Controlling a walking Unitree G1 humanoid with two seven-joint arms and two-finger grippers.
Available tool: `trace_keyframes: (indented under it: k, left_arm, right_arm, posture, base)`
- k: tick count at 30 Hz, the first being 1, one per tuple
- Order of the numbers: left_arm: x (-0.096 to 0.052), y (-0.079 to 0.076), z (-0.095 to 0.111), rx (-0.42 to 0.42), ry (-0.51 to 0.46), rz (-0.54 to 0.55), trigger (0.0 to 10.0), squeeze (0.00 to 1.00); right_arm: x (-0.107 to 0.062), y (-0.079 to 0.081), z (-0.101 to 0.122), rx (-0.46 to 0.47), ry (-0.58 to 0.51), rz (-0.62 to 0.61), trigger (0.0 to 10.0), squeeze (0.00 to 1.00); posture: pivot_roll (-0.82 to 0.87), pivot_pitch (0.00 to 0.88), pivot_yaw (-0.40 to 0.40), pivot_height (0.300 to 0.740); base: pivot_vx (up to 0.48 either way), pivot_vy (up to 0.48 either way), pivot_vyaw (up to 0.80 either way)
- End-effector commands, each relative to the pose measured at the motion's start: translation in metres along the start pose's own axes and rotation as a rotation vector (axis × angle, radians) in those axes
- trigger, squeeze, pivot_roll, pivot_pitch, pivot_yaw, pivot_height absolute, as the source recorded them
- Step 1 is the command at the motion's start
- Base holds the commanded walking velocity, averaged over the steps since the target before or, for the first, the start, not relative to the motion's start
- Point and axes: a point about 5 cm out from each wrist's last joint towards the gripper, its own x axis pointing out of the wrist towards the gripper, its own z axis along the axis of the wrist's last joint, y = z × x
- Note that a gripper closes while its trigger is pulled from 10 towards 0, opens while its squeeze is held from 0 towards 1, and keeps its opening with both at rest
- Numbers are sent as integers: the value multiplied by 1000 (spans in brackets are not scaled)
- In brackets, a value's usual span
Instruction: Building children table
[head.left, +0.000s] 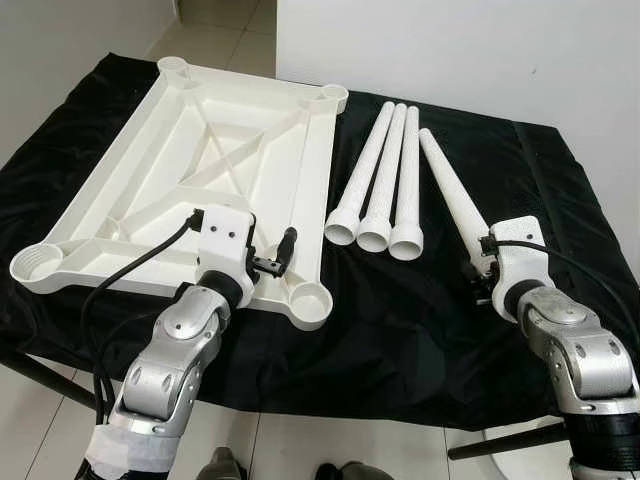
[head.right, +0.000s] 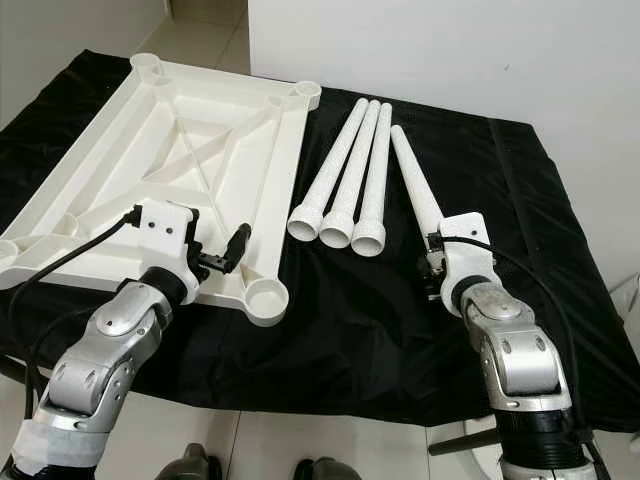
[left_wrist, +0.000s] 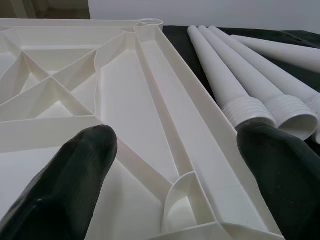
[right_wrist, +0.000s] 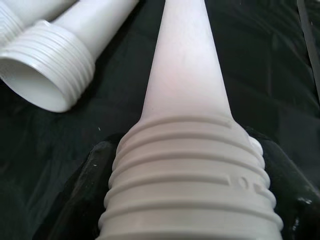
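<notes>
The white plastic tabletop (head.left: 215, 160) lay upside down on the black cloth (head.left: 400, 330), its ribbed underside facing up, occupying the robot's left half of the covered surface. A round leg socket (head.left: 311, 298) stood at each corner; the near right socket was just beside the left gripper.

Three white table legs (head.left: 378, 180) lay side by side on the cloth to the right of the tabletop, touching one another, with their threaded open ends pointing toward the robot. A fourth leg (head.left: 447, 185) lay apart from them, further right, angled slightly away from the group, its narrow tip pointing toward the wall (head.left: 480, 50).

The right gripper (right_wrist: 187, 200) was at the near end of the fourth leg. In the right wrist view, its two black fingers (right_wrist: 80, 195) sat against either side of the leg's threaded collar, closed on it. The leg rested on or just above the cloth; which could not be determined.

The left gripper (head.left: 272, 262) hovered over the near right edge of the tabletop. In the left wrist view, its fingers (left_wrist: 65, 185) were spread wide, straddling the rim rail of the tabletop and holding nothing.

Pale tiled floor (head.left: 215, 30) showed beyond the far edge of the cloth, next to the wall.
</notes>
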Motion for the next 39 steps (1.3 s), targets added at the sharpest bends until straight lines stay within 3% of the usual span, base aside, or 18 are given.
trace_keyframes:
  k: [1,6,8,12,17,20,25,34,35,36,37,39]
  left_arm:
    - [0,-3,0,4,5,-4,10000,0]
    - [4,-8,-1,-4,0,-29,10000,0]
    - [8,-12,-1,-12,-8,-53,10000,0]
    - [12,-14,0,-35,-9,-72,10000,0]
    - [22,-12,1,-94,-5,-81,10000,0]
    - [23,-11,1,-100,-7,-75,10000,0]
    - [38,-5,8,-253,7,-60,10000,0]
    - [38,-8,24,-288,-36,-145,10000,0]
    - [38,-9,27,-296,-45,-161,10000,678]
    - [38,-9,27,-296,-45,-161,10000,678]
    - [36,-13,33,-332,-61,-192,10000,1000]
    - [37,-17,39,-375,-66,-224,10000,1000]
  right_arm:
    - [1,4,5,-17,-37,17,10000,0]
    - [4,-8,6,60,-105,-108,10000,0]
    - [5,-19,5,131,-161,-236,10000,0]
    - [6,-20,3,163,-202,-289,10000,0]
    - [12,-10,5,247,-288,-259,10000,0]
    - [13,-9,5,252,-298,-255,10000,0]
    - [29,9,9,250,-331,-221,10000,0]
    - [35,27,25,266,-437,-81,10000,0]
    - [36,35,33,256,-492,-33,10000,0]
    - [36,35,33,256,-492,-33,10000,0]
    - [36,44,43,245,-560,23,10000,0]
    - [34,59,54,236,-658,123,10000,0]
  posture:
    - [110,113,-82,740]
    - [108,112,-88,740]
    - [107,111,-87,740]
    - [104,113,-84,740]
    - [87,123,-72,740]
    - [87,123,-72,740]
    - [100,120,-63,740]
    - [126,96,-28,740]
    - [131,86,-16,740]
    - [131,86,-16,740]
    - [144,80,-8,740]
    - [152,78,-8,740]
  base:
    - [0,0,0]
    - [0,0,0]
    - [0,0,0]
    - [0,0,0]
    - [0,0,0]
    - [0,0,0]
    - [0,0,0]
    - [0,0,0]
    - [0,0,0]
    - [0,0,0]
    - [0,0,0]
    - [0,0,0]
